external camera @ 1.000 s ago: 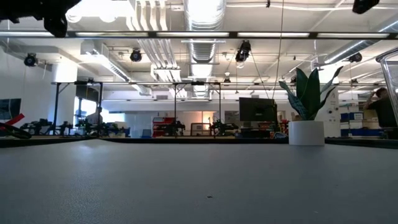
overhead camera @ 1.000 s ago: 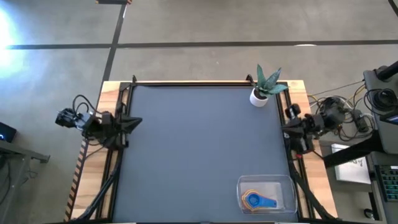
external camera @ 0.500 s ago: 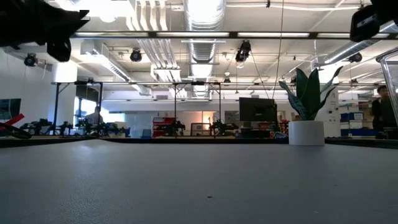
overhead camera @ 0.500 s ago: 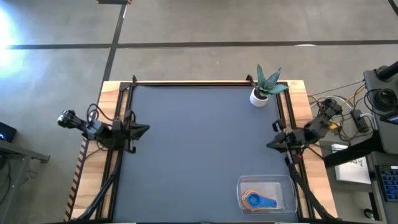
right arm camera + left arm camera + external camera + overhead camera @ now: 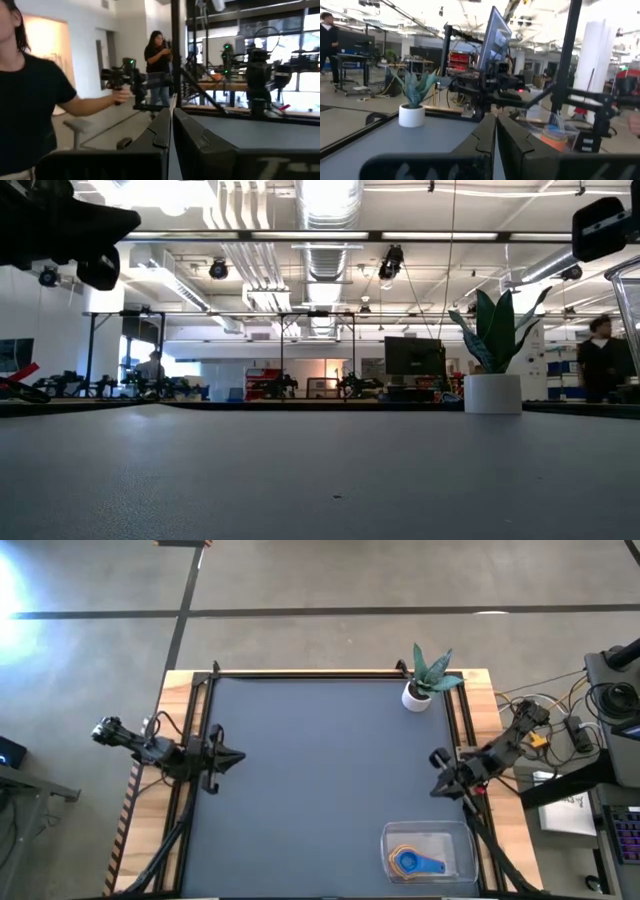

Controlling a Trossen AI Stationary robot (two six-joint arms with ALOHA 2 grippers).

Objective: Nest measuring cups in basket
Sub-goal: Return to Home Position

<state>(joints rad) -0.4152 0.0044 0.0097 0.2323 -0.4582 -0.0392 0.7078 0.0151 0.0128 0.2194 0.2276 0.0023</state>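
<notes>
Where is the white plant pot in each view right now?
High view: white plant pot at the far right corner of the dark table mat, beyond the right gripper; the left gripper is at the opposite side.
Low view: the pot stands right of centre, at the mat's far edge.
Left wrist view: the pot stands across the mat from the left gripper.
Right wrist view: not in it.
Shared landmark: the dark table mat.

Both all dark and slim-jointed here, left arm [image 5: 150, 747] and right arm [image 5: 495, 752] draped in looped black cables, each tipped with matte black angular fingers [image 5: 514, 145], notched inside.
</notes>
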